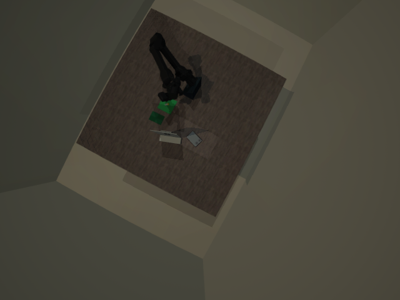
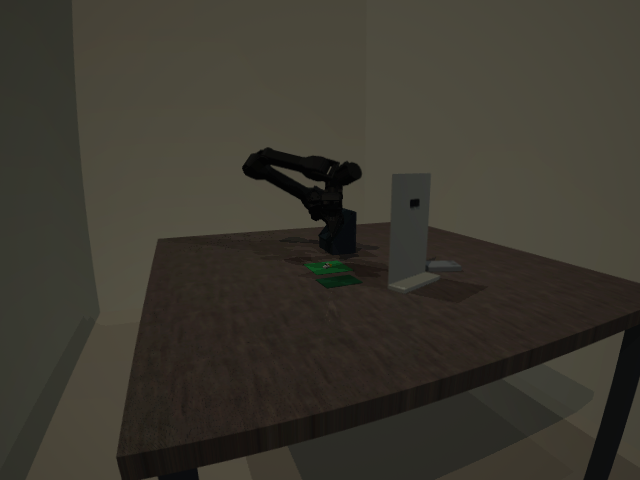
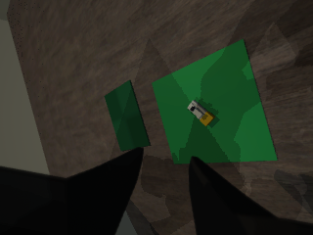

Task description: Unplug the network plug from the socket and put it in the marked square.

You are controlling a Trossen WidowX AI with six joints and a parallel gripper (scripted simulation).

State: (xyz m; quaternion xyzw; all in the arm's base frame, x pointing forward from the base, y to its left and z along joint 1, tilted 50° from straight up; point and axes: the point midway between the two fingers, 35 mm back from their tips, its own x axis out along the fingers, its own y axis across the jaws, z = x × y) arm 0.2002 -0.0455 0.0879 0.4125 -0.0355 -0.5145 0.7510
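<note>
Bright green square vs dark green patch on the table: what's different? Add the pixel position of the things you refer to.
Shade: the bright green square marker (image 1: 172, 107) (image 2: 338, 269) (image 3: 245, 117) is vivid; the dark green flat patch (image 1: 156, 118) (image 2: 339, 281) (image 3: 126, 117) is much duller.
Size: the bright marker looks larger than the dark patch.
Load: the bright marker has the small white-and-yellow plug (image 1: 167, 104) (image 2: 327, 265) (image 3: 201, 113) lying on it; the dark patch bears no plug.
Shared: both are green, four-sided and lie flat on the brown table.

The black arm (image 2: 281, 175) is folded above the table (image 2: 330, 361), its gripper (image 2: 333, 235) pointing down in front of its own dark base. A small white-and-yellow plug (image 2: 327, 265) lies on the bright green square (image 2: 338, 268); a darker green patch (image 2: 339, 281) is just beside it. The white panel (image 2: 408, 232) stands upright on its foot, near a flat grey object (image 2: 443, 266).
</note>
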